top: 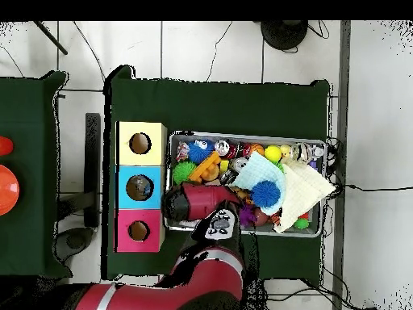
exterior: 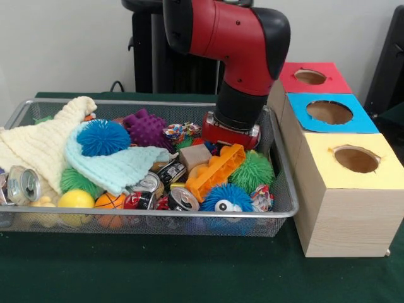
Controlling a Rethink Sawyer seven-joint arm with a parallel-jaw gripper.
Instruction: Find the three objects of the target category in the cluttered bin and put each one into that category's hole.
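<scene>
The silver wire-mesh bin [exterior: 126, 214] is full of clutter: an orange plastic brick [exterior: 216, 170], a green fuzzy ball [exterior: 252, 170], a blue fuzzy ball with eyes [exterior: 226, 199], a blue spiky ball [exterior: 103, 137], a purple spiky toy [exterior: 146, 128], a wooden block [exterior: 194, 156], drink cans [exterior: 183, 199], a yellow ball [exterior: 76, 199] and knit cloths [exterior: 117, 165]. My gripper [exterior: 231, 140] reaches down into the bin's back right corner, behind the orange brick. Its tips are hidden by the clutter. In the overhead view the arm's head [top: 189, 202] hangs over the bin's [top: 242, 135] left end.
Three wooden boxes with round holes stand in a row right of the bin: red top [exterior: 334, 85] farthest, blue top [exterior: 363, 123] in the middle, yellow top [exterior: 328, 173] nearest the camera. A pale yellow knit cloth [exterior: 44, 145] drapes over the bin's left end.
</scene>
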